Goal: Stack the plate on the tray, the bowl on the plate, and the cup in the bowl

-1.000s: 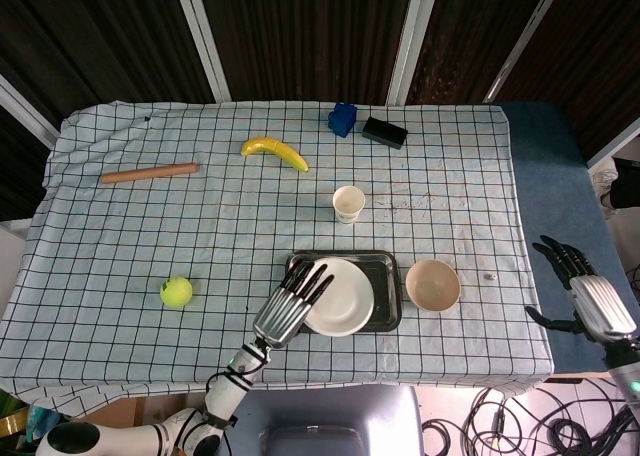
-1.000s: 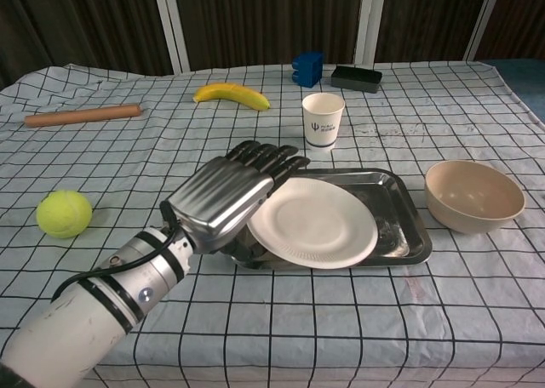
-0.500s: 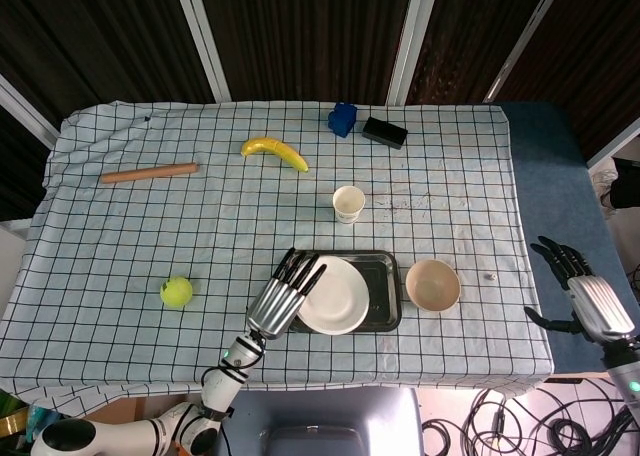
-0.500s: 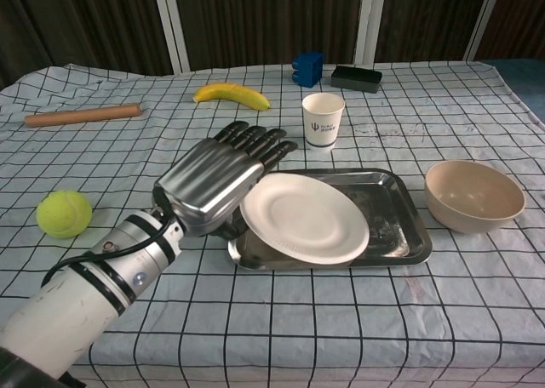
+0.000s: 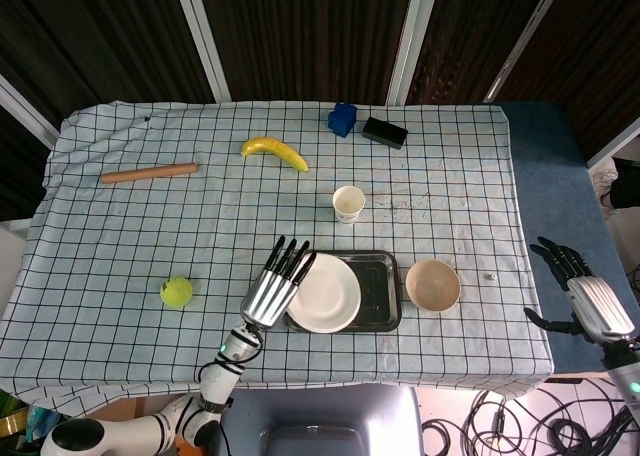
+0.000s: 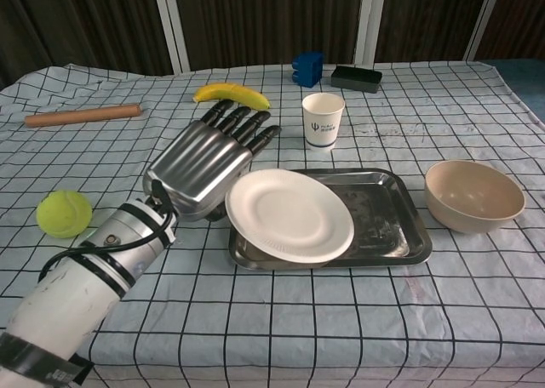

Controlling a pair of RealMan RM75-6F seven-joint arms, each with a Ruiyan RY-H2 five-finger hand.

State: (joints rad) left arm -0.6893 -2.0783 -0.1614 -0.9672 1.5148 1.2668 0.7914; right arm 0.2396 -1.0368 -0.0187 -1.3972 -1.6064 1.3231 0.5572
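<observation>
The plate (image 6: 289, 215) lay on the left part of the tray (image 6: 400, 226), its left edge overhanging the tray's rim — and the left hand (image 6: 204, 162) stood just beside that edge, fingers straight and apart, grasping nothing. The bowl (image 6: 473, 196) sat on the tabletop (image 6: 341, 320) just right of the tray, nearer the right hand (image 5: 588, 301), which hung past the cloth's edge, released. The cup (image 6: 323, 120) stood behind the tray. One plate, one tray, one bowl, one cup.

left hand (image 6: 200, 162): fingers extended | right hand (image 5: 585, 296): fingers spread, empty
</observation>
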